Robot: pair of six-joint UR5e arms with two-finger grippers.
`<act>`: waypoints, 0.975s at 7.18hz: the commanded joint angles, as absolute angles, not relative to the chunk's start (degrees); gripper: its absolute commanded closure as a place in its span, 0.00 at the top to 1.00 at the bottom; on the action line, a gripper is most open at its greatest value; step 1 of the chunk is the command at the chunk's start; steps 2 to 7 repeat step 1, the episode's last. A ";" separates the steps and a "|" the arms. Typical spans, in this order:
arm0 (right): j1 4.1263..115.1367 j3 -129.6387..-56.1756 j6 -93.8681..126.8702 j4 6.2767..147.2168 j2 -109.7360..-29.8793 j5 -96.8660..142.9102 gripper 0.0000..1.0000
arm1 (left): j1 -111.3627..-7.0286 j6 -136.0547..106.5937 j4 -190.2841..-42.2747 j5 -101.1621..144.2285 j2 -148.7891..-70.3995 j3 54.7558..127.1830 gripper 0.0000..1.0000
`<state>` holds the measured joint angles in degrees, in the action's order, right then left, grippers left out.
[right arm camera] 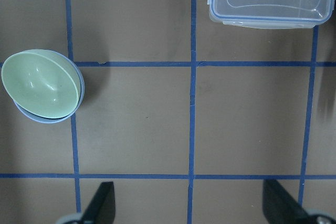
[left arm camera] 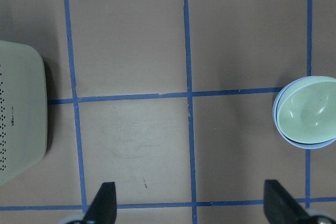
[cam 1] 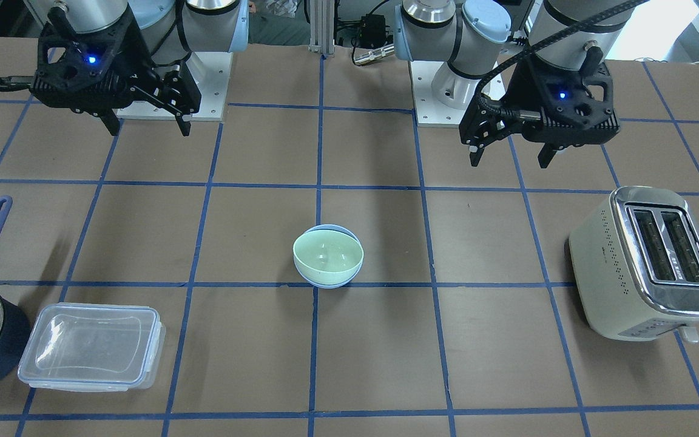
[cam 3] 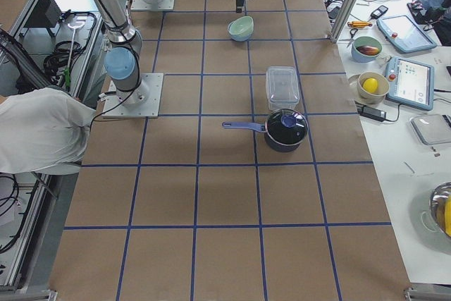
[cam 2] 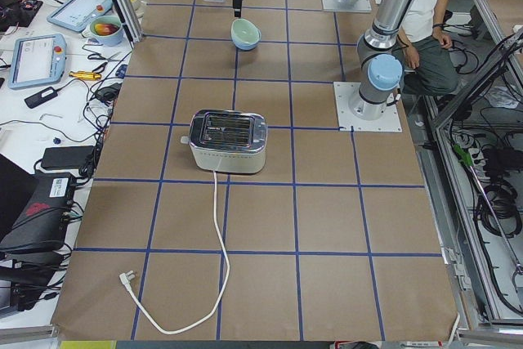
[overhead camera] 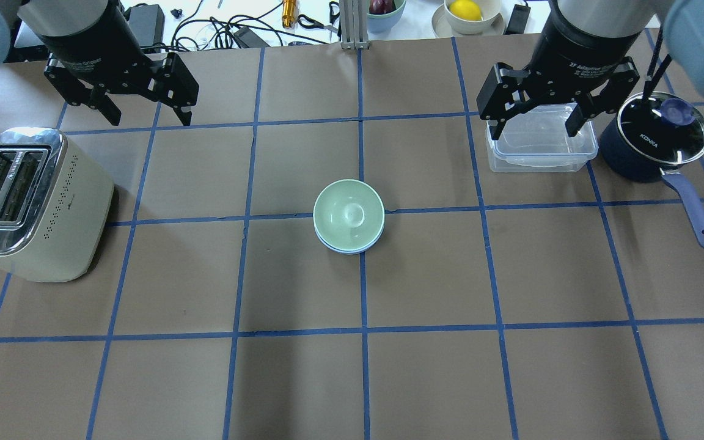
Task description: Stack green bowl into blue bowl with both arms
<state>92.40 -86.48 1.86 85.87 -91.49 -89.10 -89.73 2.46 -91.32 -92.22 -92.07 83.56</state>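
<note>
The green bowl (overhead camera: 348,212) sits nested inside the blue bowl (overhead camera: 348,248) at the table's middle; only the blue rim shows beneath it. The stack also shows in the front view (cam 1: 327,254), the left wrist view (left arm camera: 307,109) and the right wrist view (right arm camera: 41,84). My left gripper (overhead camera: 144,113) hangs open and empty high over the far left of the table, well apart from the bowls. My right gripper (overhead camera: 534,127) hangs open and empty over bare table between the bowls and the plastic container. In both wrist views the fingertips (left arm camera: 105,198) (right arm camera: 102,195) stand wide apart.
A cream toaster (overhead camera: 28,201) stands at the left. A clear plastic container (overhead camera: 541,146) and a dark navy saucepan (overhead camera: 654,137) with a lid and a blue handle stand at the far right. Bowls with fruit (overhead camera: 467,12) sit beyond the table's far edge.
</note>
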 commanded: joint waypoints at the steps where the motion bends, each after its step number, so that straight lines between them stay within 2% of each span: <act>1: 92.37 -86.48 1.93 85.87 -91.49 -89.38 1.00 | -89.74 2.46 -91.32 -92.29 -92.11 83.58 1.00; 7: 92.37 -86.48 1.93 85.87 -91.49 -89.38 1.00 | -89.74 2.46 -91.32 -92.29 -92.11 83.58 1.00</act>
